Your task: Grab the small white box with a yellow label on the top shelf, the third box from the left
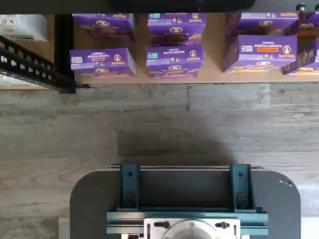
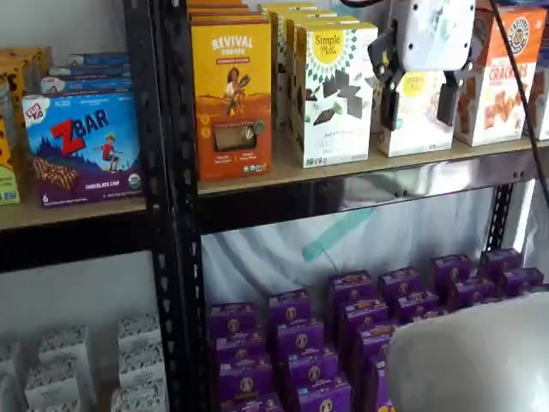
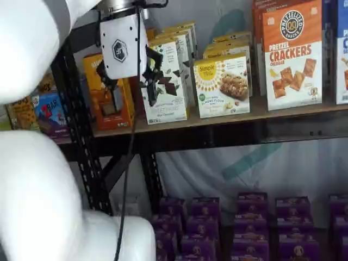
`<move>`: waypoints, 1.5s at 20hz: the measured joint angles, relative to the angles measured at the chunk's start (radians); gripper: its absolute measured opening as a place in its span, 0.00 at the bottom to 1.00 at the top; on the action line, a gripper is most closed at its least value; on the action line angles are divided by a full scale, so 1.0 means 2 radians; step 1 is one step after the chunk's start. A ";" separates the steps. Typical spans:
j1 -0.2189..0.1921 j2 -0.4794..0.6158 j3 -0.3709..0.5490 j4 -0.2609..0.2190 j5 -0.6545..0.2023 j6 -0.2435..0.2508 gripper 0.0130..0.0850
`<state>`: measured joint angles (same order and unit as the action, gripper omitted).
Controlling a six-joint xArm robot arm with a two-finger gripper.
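A: Hovering in front of the top shelf (image 3: 261, 111), the gripper (image 2: 418, 105) hangs with its black fingers spread wide, nothing between them.

B: And the target? The small white box with a yellow label (image 3: 223, 86) stands between a dark-patterned box (image 2: 333, 90) and the pretzel crackers box (image 3: 292, 54).

A: Best, I'd say, to line up square with its front first (neighbours sit close), then ease in.

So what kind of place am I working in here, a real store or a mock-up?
Probably a mock grocery aisle. Black metal shelving holds retail snack boxes such as the pretzel crackers, and rows of identical purple boxes sit low down. A pale sheet hangs behind the racks, suggesting a lab setup.
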<state>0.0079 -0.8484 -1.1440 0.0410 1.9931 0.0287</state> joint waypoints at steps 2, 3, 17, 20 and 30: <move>-0.046 0.000 0.002 0.050 0.003 -0.023 1.00; -0.049 0.000 0.002 0.055 0.003 -0.025 1.00; -0.016 -0.001 0.035 -0.035 -0.101 -0.025 1.00; -0.037 0.013 0.035 -0.034 -0.125 -0.044 1.00; -0.105 0.057 0.018 -0.020 -0.177 -0.107 1.00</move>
<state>-0.2014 -0.7341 -1.1074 0.0002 1.6395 -0.1863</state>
